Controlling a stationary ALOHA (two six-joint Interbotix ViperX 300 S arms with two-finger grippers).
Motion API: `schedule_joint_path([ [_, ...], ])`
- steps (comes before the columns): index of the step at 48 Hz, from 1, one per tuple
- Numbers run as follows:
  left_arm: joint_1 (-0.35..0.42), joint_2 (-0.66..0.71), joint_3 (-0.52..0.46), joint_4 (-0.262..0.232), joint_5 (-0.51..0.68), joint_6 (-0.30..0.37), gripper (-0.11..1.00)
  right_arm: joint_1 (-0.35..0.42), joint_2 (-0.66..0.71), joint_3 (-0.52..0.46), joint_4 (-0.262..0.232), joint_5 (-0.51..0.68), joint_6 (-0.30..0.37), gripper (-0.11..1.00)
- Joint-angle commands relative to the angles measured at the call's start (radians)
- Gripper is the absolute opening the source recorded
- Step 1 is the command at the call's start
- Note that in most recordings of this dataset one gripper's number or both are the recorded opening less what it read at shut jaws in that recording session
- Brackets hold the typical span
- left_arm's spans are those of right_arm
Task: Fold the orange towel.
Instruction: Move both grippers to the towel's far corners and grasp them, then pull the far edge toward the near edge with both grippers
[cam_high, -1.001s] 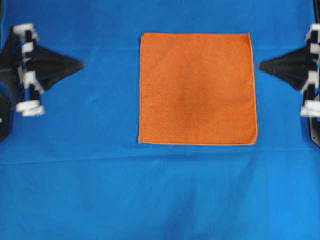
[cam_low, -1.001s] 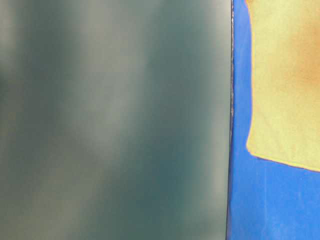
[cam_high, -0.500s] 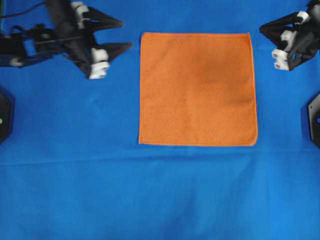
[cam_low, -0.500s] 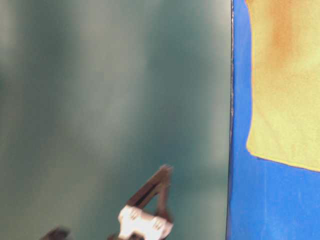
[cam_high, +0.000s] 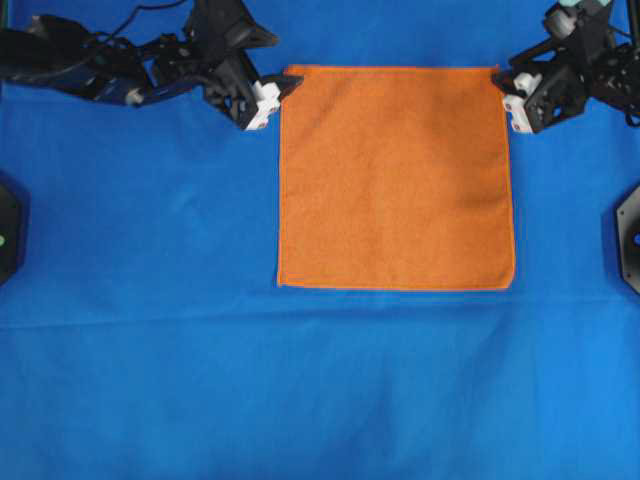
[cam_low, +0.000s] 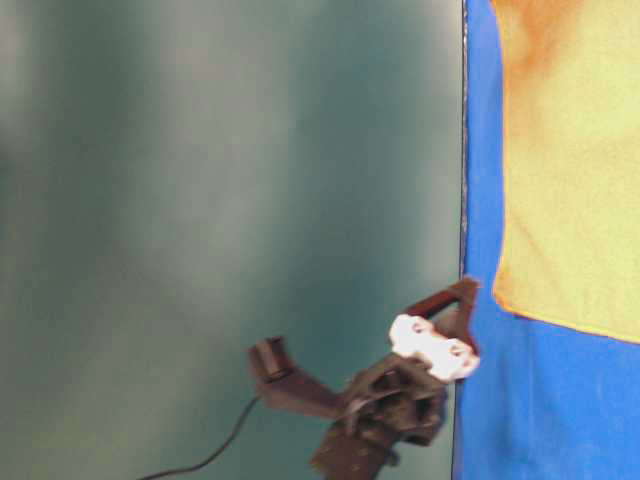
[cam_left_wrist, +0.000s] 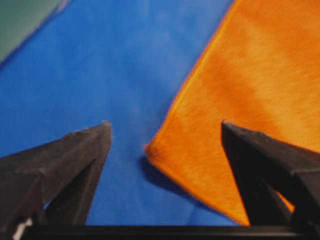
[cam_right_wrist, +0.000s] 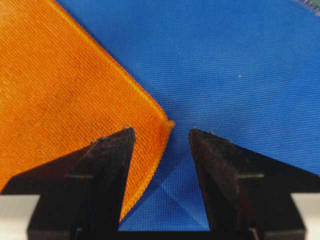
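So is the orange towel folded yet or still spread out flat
Spread flat. The orange towel lies as a single square, all four corners showing, with no layer doubled over.

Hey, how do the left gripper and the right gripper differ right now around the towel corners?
The left gripper gapes wider than the right gripper. The left straddles its corner of the orange towel, one finger over cloth; the right's corner tip also lies between its fingers, nearer one of them. Both are open at far corners, and the towel lies flat.
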Motion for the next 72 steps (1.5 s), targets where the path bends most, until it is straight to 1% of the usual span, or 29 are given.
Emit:
schedule_joint_path([
  [1,0.003,0.025,-0.035,-0.002,-0.02,0.0,0.91,-0.003,0.032,-0.02,0.003,-0.043,-0.002,0.54],
  [6,0.003,0.063,-0.057,-0.002,-0.025,-0.002,0.91,-0.003,0.086,-0.025,0.005,-0.077,-0.002,0.54],
  [11,0.005,0.084,-0.071,-0.002,-0.021,0.0,0.89,-0.003,0.112,-0.031,0.006,-0.098,-0.002,0.53],
  [14,0.006,0.086,-0.071,-0.002,-0.02,0.0,0.87,-0.003,0.117,-0.032,0.006,-0.104,-0.002,0.51],
  [16,0.006,0.086,-0.069,-0.002,-0.02,0.0,0.84,-0.003,0.118,-0.032,0.006,-0.106,-0.002,0.47],
  [18,0.006,0.086,-0.069,-0.002,-0.018,0.002,0.78,-0.003,0.118,-0.032,0.005,-0.104,-0.003,0.41],
  [20,0.005,0.086,-0.066,-0.002,-0.017,0.009,0.69,-0.003,0.12,-0.029,0.005,-0.106,-0.003,0.32],
  [22,0.003,0.086,-0.064,-0.002,-0.015,0.017,0.59,-0.003,0.123,-0.028,0.005,-0.106,-0.005,0.2],
  [24,0.003,0.086,-0.063,-0.002,-0.014,0.02,0.45,-0.003,0.126,-0.025,0.005,-0.106,-0.003,0.08],
  [26,0.003,0.086,-0.063,0.0,-0.014,0.02,0.34,-0.003,0.129,-0.021,0.005,-0.106,-0.003,0.01],
  [30,-0.002,0.084,-0.063,-0.002,-0.014,0.021,0.14,-0.003,0.129,-0.018,0.005,-0.106,-0.003,0.0],
  [32,-0.003,0.084,-0.061,0.0,-0.014,0.021,0.07,-0.003,0.129,-0.017,0.005,-0.104,-0.003,0.0],
  [34,-0.003,0.084,-0.061,0.0,-0.014,0.023,0.03,-0.003,0.129,-0.017,0.005,-0.106,-0.002,0.0],
  [45,-0.014,0.074,-0.06,0.0,-0.014,0.023,0.02,-0.003,0.123,-0.02,0.006,-0.104,0.002,0.0],
  [51,-0.02,0.051,-0.061,0.0,-0.014,0.021,0.02,-0.003,0.087,-0.017,0.006,-0.098,0.006,0.0],
  [62,-0.044,0.006,-0.048,0.0,-0.012,0.025,0.02,-0.002,0.002,0.018,0.012,-0.087,0.02,0.0],
  [72,-0.046,-0.012,-0.026,0.0,0.0,0.023,0.02,0.015,-0.026,0.034,0.012,-0.086,0.021,0.0],
])
